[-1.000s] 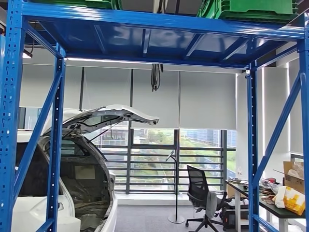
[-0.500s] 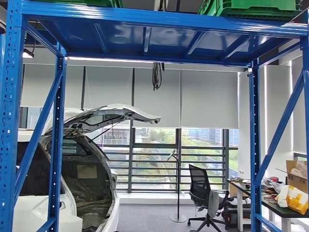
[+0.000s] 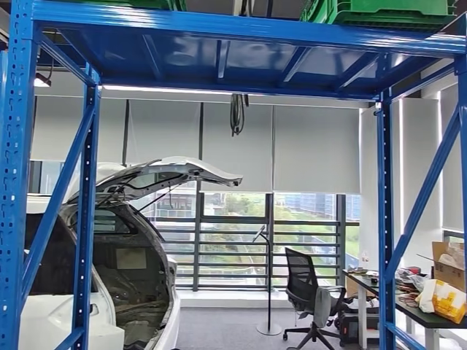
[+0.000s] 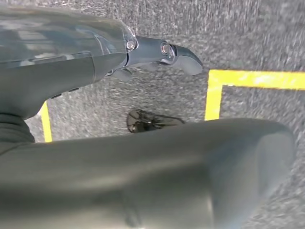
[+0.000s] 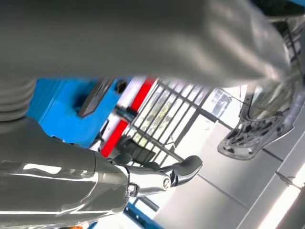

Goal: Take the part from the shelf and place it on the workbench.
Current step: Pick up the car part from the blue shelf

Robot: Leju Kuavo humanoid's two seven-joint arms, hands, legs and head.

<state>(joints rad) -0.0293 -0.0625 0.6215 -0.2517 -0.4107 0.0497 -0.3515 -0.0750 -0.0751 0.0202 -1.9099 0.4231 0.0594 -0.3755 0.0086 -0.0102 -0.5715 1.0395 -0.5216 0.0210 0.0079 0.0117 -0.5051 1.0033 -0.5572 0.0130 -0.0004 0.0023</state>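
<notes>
The blue steel shelf rack (image 3: 242, 33) fills the head view, and I look through its open bay from below its upper deck. Green crates (image 3: 385, 11) sit on that deck at the top right, with another green edge at the top left. My left hand (image 4: 118, 157) hangs over grey carpet, its dark fingers (image 4: 179, 52) stretched out and apart from the thumb, holding nothing. My right hand (image 5: 90, 186) is raised near a blue rack post (image 5: 68, 105), its fingers (image 5: 187, 167) extended and holding nothing.
Behind the rack a white car (image 3: 126, 248) stands with its tailgate up at the left. An office chair (image 3: 306, 292) and a cluttered desk (image 3: 424, 310) are at the right. Yellow floor tape (image 4: 216, 90) runs under my left hand.
The whole head picture shifted slightly between one second and half a second ago, so the camera moved; since then it has held still.
</notes>
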